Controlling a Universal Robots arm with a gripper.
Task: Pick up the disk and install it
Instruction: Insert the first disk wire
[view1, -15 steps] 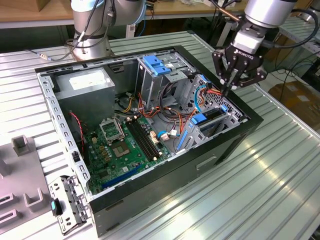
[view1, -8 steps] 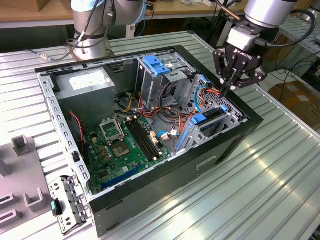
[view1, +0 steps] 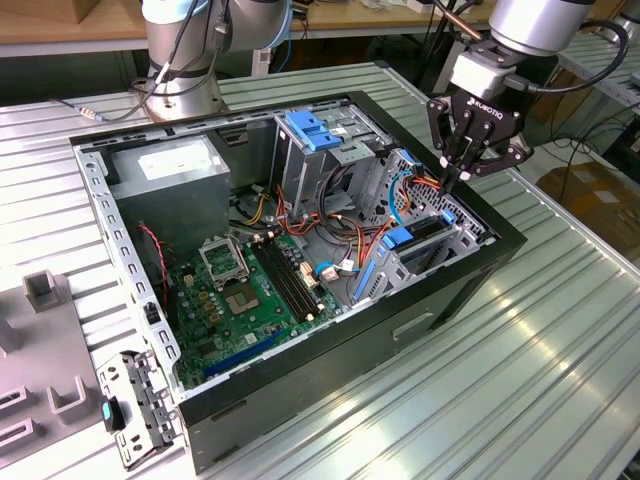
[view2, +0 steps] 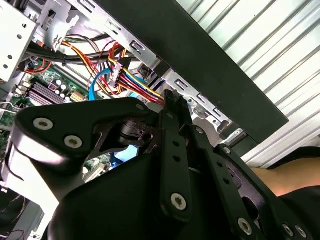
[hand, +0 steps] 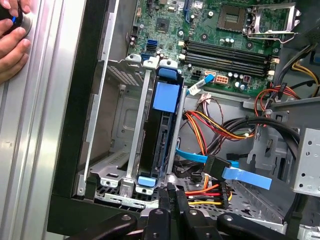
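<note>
One disk (hand: 159, 140) seated upright in its drive bay, clenched jaws just beside its near end, apart.

My exterior view looks down obliquely across the whole open computer case (view1: 300, 270) on the counter (view1: 560, 340). Both wrist views sit close above its drive bay corner (sharing the coloured cables (hand: 210, 127)), facing inward.
</note>
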